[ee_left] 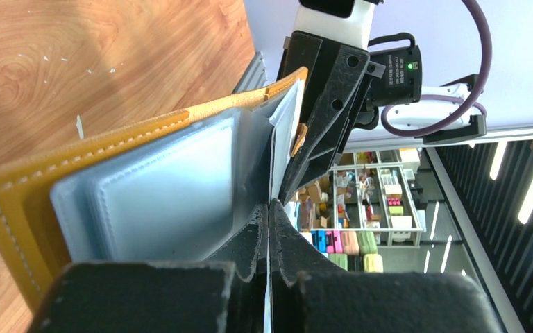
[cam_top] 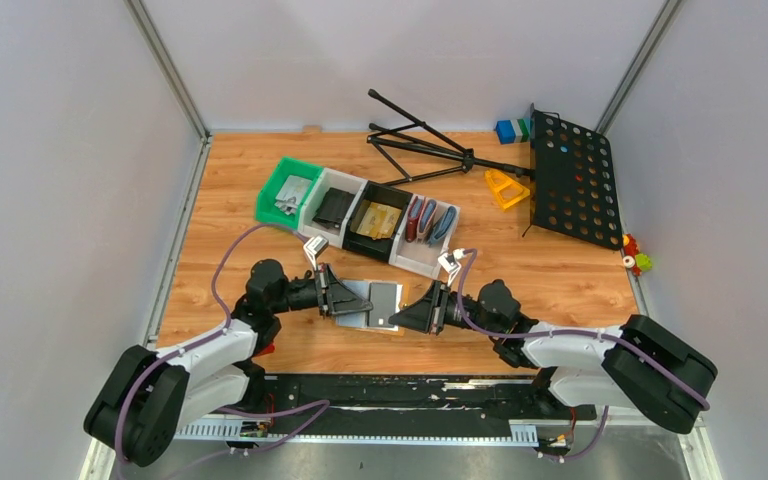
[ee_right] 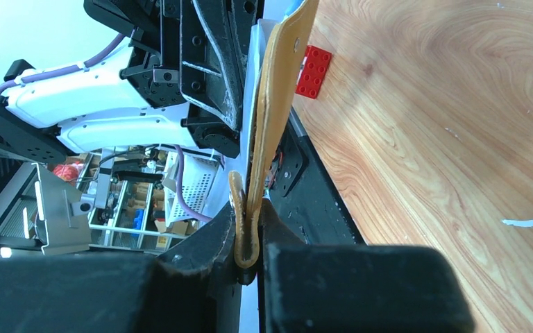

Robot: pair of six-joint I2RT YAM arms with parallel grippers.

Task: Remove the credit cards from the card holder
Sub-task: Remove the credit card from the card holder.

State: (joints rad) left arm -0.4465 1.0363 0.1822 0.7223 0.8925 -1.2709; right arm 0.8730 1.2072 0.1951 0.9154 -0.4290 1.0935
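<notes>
Card holder point(ee_left: 146, 177) (one, open) was pinched at an inner sleeve by left tool point(ee_left: 269, 208) and at its cover edge by right tool point(ee_right: 253, 208), near four bins point(cam_top: 268, 205).

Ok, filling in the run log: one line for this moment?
left gripper shut on mustard-yellow bifold card holder | right gripper shut on its outer flap | holder spread open between them

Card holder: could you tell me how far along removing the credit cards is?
Done: the mustard-yellow bifold card holder is spread open, pale lining showing. In hand: left gripper clamps an inner sleeve and right gripper the cover edge. Remaining: no card is visibly out yet.
</notes>
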